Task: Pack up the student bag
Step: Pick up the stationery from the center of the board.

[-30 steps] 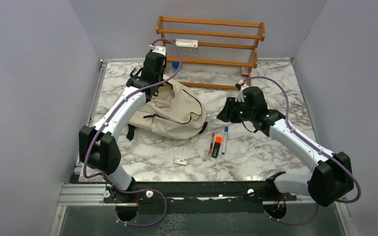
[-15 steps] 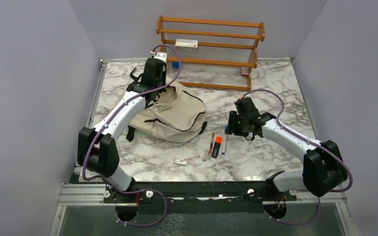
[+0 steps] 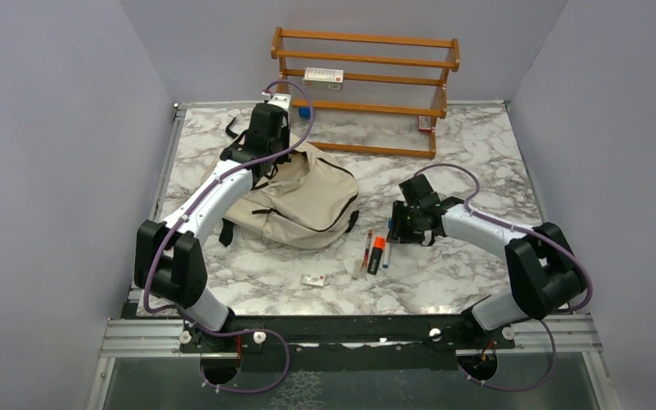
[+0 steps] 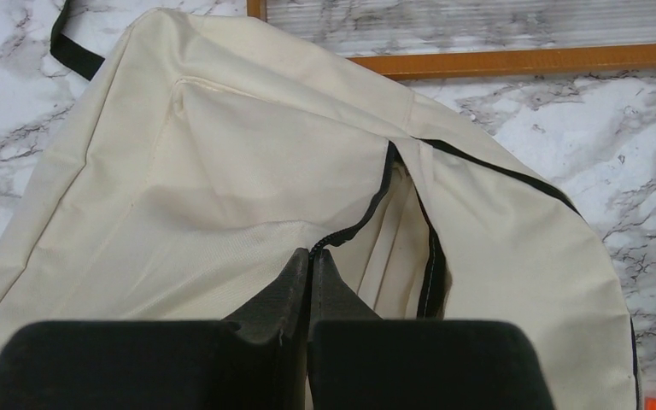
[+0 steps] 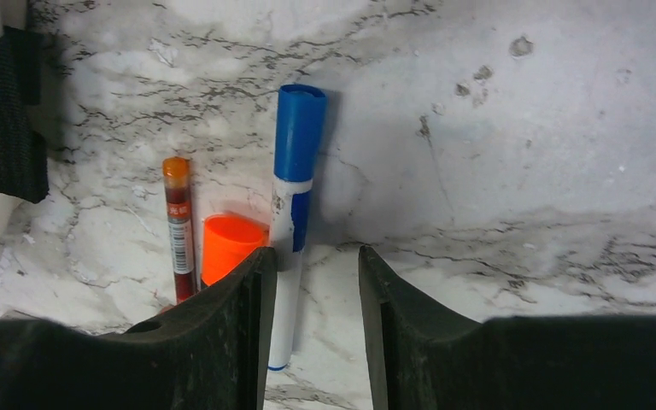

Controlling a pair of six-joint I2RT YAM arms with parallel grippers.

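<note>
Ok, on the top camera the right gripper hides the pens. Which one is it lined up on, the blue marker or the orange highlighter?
Observer: The blue marker. In the right wrist view its lower half runs into the gap of the open right gripper, and the orange highlighter lies outside one finger.
Operator: And does the left gripper have the bag?
Observer: Yes. The left wrist view shows the left gripper shut on the student bag, right where its black zip ends.
Operator: Is the bag open there?
Observer: Partly. The zip is parted just beyond the fingertips, leaving a narrow gap.
</note>
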